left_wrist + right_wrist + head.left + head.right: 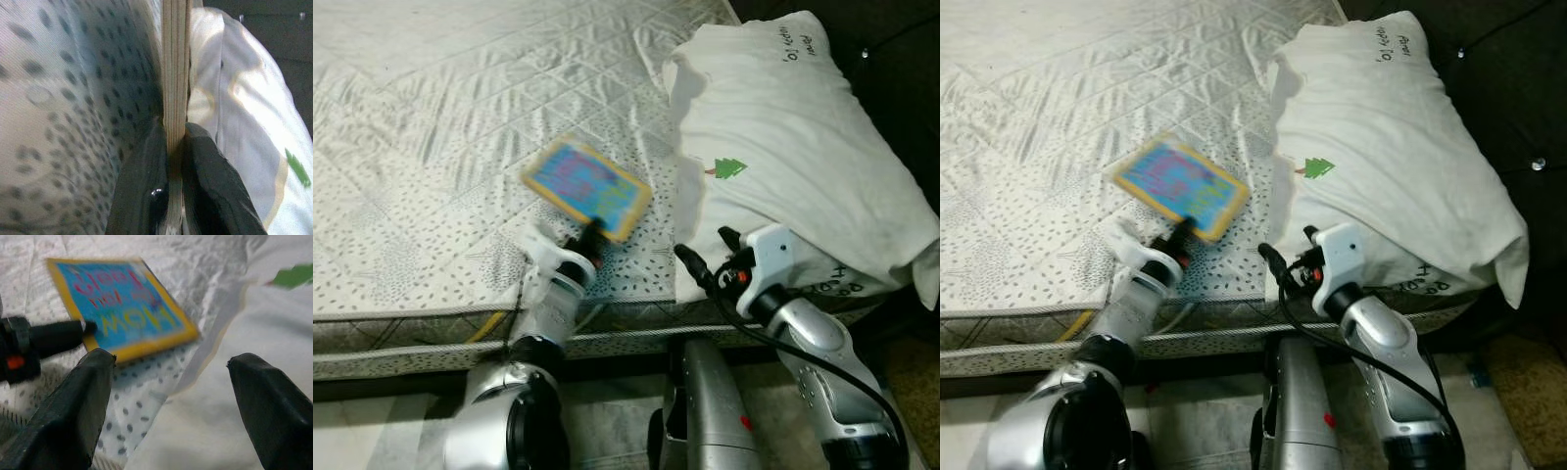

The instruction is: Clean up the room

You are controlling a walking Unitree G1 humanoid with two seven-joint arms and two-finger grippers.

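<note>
A thin book (588, 186) with a blue cover and yellow border hangs just above the white quilted mattress (431, 117), blurred by motion. My left gripper (593, 232) is shut on its near edge; the left wrist view shows both black fingers (146, 191) clamping the book's page edge (175, 73). The right wrist view shows the book's cover (122, 308) with the left finger (58, 335) on it. My right gripper (705, 253) stands open at the mattress edge, right of the book, beside a white pillow (793, 137).
The pillow with a small green tree print (730, 168) lies on the bed's right side, against a dark headboard (901, 69). The mattress's front edge (431, 338) runs across below my arms. A yellow strap (484, 328) hangs at that edge.
</note>
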